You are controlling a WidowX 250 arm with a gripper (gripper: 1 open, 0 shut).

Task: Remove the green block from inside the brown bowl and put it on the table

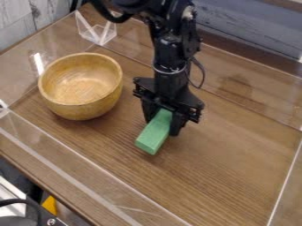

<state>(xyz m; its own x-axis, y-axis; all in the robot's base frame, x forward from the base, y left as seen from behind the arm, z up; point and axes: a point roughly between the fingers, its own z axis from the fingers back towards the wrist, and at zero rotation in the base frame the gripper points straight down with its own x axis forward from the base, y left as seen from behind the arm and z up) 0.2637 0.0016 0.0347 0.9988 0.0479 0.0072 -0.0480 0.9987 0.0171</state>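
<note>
The green block [154,136] is right of the brown bowl [80,85], tilted, with its lower end at or just above the table [236,159]. My gripper [165,118] points straight down and is shut on the block's upper end. The bowl stands empty at the left, and the black arm reaches down from the top of the view.
A clear plastic stand [97,32] sits at the back, behind the bowl. Clear plastic edging [71,190] runs along the table's front and sides. Bare wood lies to the right of the block.
</note>
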